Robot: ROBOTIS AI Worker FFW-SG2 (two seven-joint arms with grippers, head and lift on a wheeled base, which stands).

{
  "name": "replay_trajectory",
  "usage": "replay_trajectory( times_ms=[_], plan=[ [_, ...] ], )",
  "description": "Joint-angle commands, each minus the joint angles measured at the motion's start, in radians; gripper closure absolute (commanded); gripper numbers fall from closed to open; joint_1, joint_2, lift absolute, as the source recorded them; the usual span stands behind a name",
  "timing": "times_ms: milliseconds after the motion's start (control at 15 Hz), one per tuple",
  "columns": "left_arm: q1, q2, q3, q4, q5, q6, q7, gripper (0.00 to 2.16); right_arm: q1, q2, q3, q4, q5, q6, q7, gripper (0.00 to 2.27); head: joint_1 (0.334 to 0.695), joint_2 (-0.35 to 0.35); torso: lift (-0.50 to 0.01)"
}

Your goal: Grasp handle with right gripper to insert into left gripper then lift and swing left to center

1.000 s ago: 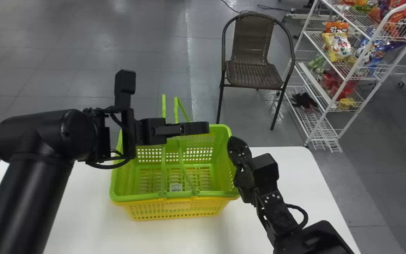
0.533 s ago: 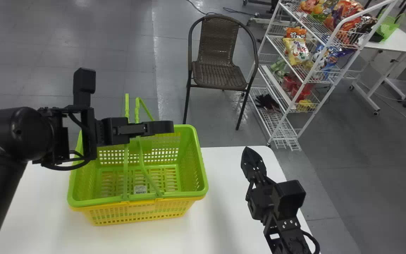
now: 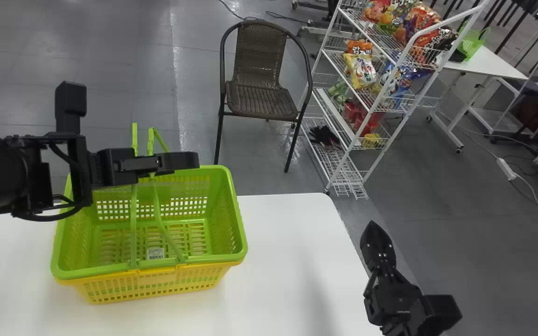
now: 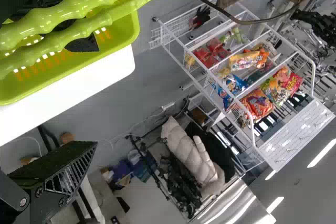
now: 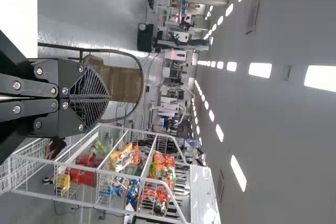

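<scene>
Rising beside left end effector (image 3: 187,161), handles (image 3: 134,135) (both green), basket (image 3: 235,219) below

Place: a large lab or workshop hall with a shop-like corner.
Hall: smooth grey floor (image 3: 465,242); rows of white rectangular ceiling lights (image 5: 260,70); far ranks of white equipment; white power strip (image 3: 506,169) with trailing cable, right.
Shop items: white wire rack (image 3: 423,93) with colourful snack bags (image 3: 361,70), far right; green plastic shopping basket (image 3: 203,259), near left, on a white desk (image 3: 287,233).
Seating: brown woven chair (image 3: 262,100), dark tubular frame, far side.
</scene>
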State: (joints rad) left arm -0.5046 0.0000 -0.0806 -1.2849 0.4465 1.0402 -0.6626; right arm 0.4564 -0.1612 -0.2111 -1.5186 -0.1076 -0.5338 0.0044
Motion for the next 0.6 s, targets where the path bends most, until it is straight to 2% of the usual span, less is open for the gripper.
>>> replay_trajectory(
  times_ms=[0,67,133,200,333,400,533],
  plan=[
    [-0.009,-0.003,0.004,0.001,0.031,0.024,0.000,0.20,0.001,0.000,-0.004,0.041,-0.003,-0.050,0.000,2.24,0.695,-0.350,0.000],
    [-0.012,-0.003,0.007,0.001,0.043,0.039,0.000,0.20,-0.001,0.000,-0.007,0.054,-0.003,-0.065,0.000,2.19,0.695,-0.350,0.000],
    [-0.012,-0.003,0.007,0.001,0.044,0.051,0.000,0.20,-0.001,0.000,-0.007,0.061,-0.009,-0.087,0.003,2.00,0.695,-0.350,0.000],
    [-0.014,-0.003,0.005,-0.001,0.044,0.054,0.000,0.20,-0.001,0.000,-0.008,0.064,-0.024,-0.099,0.028,1.57,0.695,-0.350,0.000],
    [-0.014,-0.003,0.007,-0.001,0.049,0.070,0.001,0.20,-0.001,0.000,-0.007,0.074,-0.026,-0.105,0.045,0.17,0.695,-0.350,0.000],
    [-0.018,-0.003,0.007,-0.001,0.055,0.079,0.001,0.20,-0.001,0.002,-0.004,0.077,-0.018,-0.105,0.045,0.01,0.695,-0.350,0.000],
    [-0.028,-0.003,0.008,-0.001,0.066,0.103,0.003,0.20,-0.001,0.003,0.001,0.089,-0.015,-0.102,0.045,0.00,0.695,-0.350,0.000]
  ],
)
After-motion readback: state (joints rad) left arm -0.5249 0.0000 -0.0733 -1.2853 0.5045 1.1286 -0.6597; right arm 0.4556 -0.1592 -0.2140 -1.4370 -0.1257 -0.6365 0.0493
